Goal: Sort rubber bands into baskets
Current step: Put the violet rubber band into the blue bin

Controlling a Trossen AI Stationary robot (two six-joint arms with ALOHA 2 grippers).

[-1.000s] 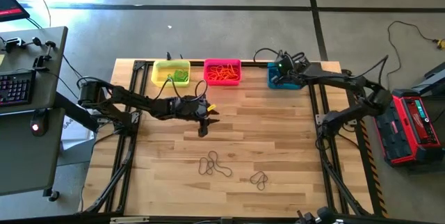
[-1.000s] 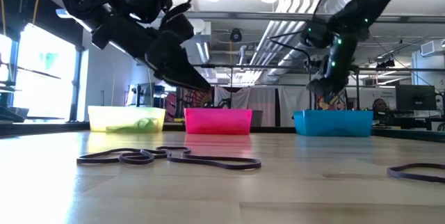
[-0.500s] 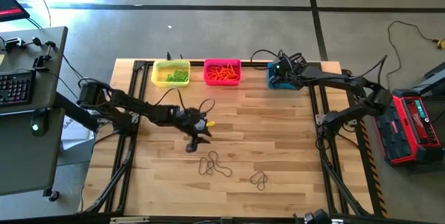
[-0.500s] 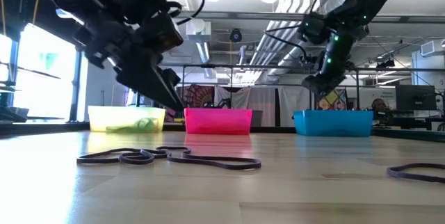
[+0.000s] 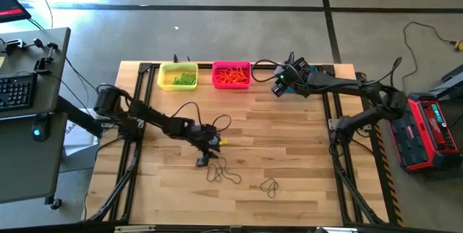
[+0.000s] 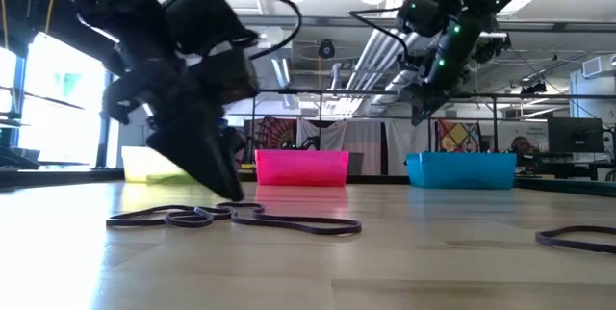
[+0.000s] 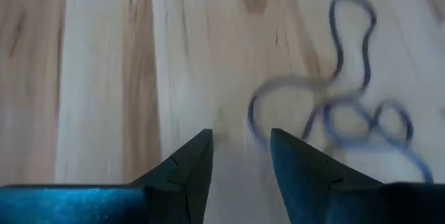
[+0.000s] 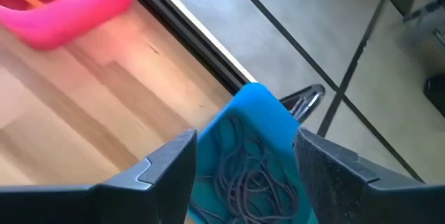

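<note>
Left end effector (image 7: 240,156), fingers parted and empty, hovers beside dark tangled rubber loops (image 7: 351,109) on planked wooden desk (image 5: 289,153); right end effector (image 8: 243,158) released above teal plastic bin (image 8: 254,123).

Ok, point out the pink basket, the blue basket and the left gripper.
pink basket (image 5: 231,83), high view, near rim.
blue basket (image 8: 259,109), right wrist view, upper wall.
left gripper (image 7: 240,156), left wrist view, midway between its tips, jaws apart.

Bright, even overhead light (left wrist view blurred)

Smooth pale wood table (image 5: 289,153); glossy plastic baskets (image 6: 304,167).
</note>
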